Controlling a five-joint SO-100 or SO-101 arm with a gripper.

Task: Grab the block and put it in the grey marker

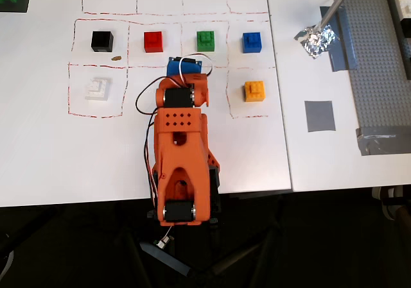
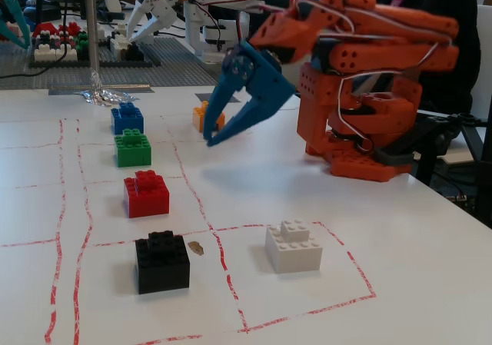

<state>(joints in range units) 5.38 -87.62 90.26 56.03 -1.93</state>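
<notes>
Arm folded low; blue pincer [image 2: 213, 135] shut, angled downward.

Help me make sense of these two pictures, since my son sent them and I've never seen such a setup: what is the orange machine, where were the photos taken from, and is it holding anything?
The orange machine is a small robot arm bolted at the table's edge. Its blue tip is the gripper, two fingers that pinch things. One picture looks straight down from above; the other is taken from a camera standing low at the table's side.

On the white table, inside red drawn boxes, lie toy bricks: black, red, green, blue, white and the orange-yellow block. To the right in the overhead view are a grey tape square and crumpled foil.

The gripper is closed, raised above the table and holds nothing. The block sits untouched.
</notes>
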